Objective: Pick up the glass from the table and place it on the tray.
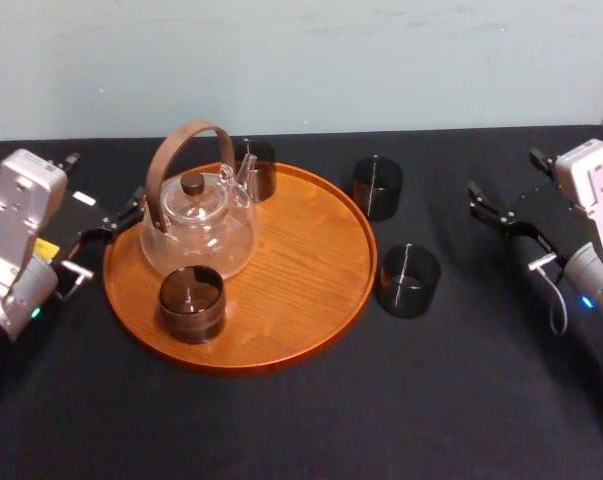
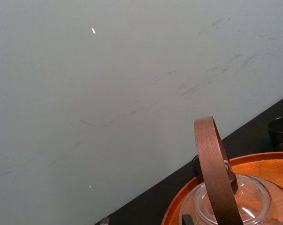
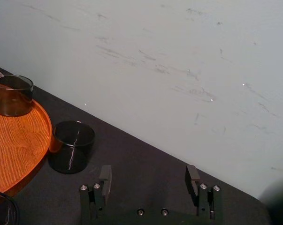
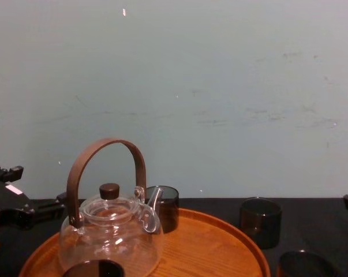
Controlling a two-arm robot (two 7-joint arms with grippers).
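Observation:
Two dark glasses stand on the black table [image 1: 311, 420] right of the tray: one at the back [image 1: 377, 187] [image 3: 72, 146] [image 4: 260, 222] and one nearer [image 1: 409, 281] [image 4: 303, 264]. The round wooden tray [image 1: 311, 270] [image 3: 19, 140] carries a glass teapot [image 1: 196, 225] and two more dark glasses, front [image 1: 191, 303] and back [image 1: 256, 168]. My right gripper [image 1: 486, 205] [image 3: 149, 180] hovers open and empty, to the right of the table's glasses. Just off the tray's left rim, my left gripper [image 1: 131, 208] is open beside the teapot.
The teapot's tall brown handle [image 2: 216, 173] [image 4: 107, 144] rises close to the left gripper. A pale wall [image 4: 220, 86] runs along the table's far edge. Bare cloth lies in front of the tray and between the nearer glass and the right arm.

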